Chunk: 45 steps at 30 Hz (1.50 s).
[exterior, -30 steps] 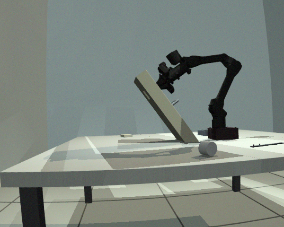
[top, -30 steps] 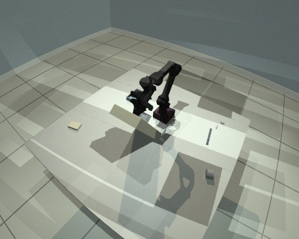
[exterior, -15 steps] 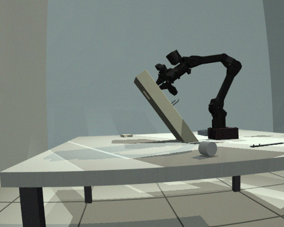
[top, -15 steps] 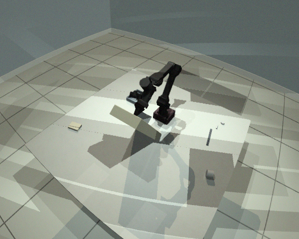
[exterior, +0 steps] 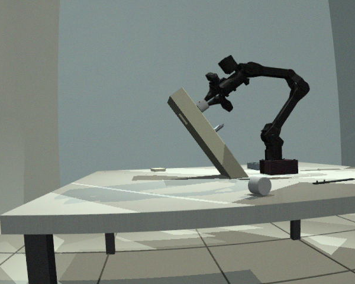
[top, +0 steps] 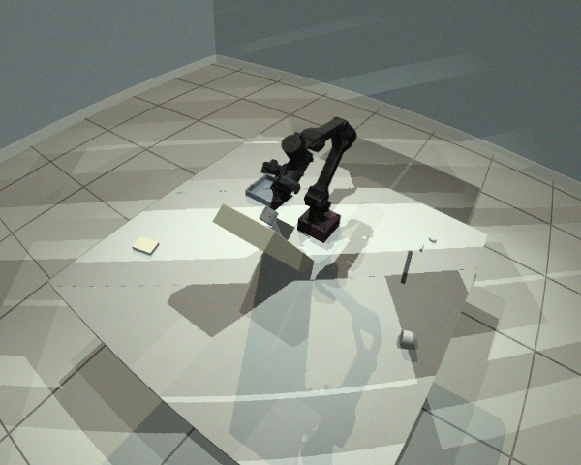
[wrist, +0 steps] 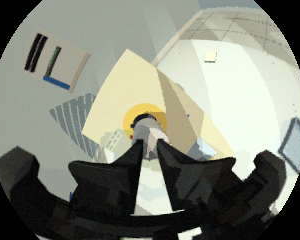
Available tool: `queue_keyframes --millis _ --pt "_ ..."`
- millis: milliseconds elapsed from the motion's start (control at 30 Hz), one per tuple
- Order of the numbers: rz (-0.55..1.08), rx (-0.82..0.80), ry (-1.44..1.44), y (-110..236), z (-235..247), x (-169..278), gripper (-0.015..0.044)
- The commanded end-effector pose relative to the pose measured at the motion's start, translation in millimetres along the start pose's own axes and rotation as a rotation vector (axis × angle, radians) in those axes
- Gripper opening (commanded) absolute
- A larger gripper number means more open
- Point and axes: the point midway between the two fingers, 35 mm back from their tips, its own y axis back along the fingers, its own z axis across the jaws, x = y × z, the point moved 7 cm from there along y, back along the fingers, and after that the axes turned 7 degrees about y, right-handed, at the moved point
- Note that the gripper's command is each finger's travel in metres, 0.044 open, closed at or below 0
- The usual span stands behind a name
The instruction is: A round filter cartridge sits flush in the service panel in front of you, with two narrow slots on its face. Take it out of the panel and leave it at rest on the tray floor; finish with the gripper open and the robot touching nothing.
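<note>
The beige service panel (top: pixel 245 228) (exterior: pixel 214 143) (wrist: pixel 124 87) leans tilted on the table in front of the arm's base. The filter cartridge (top: pixel 268 215) (exterior: pixel 203 105) (wrist: pixel 150 135) is a small pale cylinder with a red dot. It sticks out of the panel's face near the top, with its far end still at the panel surface. A yellow ring (wrist: pixel 132 118) marks its hole in the wrist view. My gripper (top: pixel 274 202) (exterior: pixel 209 102) (wrist: pixel 149 140) is shut on the cartridge's near end. The blue-grey tray (top: pixel 257 190) (exterior: pixel 252 165) lies on the table behind the panel, beside the arm's base.
A white cylinder (top: pixel 407 339) (exterior: pixel 259 185) lies on its side on the near part of the table. A thin dark rod (top: pixel 406 266) (exterior: pixel 333 180) lies to the right. A flat beige pad (top: pixel 145 245) (exterior: pixel 158 168) lies at the left. A small lever (exterior: pixel 219 127) juts from the panel.
</note>
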Motion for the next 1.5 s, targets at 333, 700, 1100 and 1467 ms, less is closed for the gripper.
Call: queue_keyframes --millis 333,700,1100,1467 --pt "-0.003 -0.011 0.013 11 -15 13 0.0000" --pt "-0.002 -0.010 0.013 6 -44 36 0.0000" --pt "-0.001 -0.001 0.009 3 -54 44 0.0090" --pt "-0.002 -0.010 0.013 2 -58 48 0.0090"
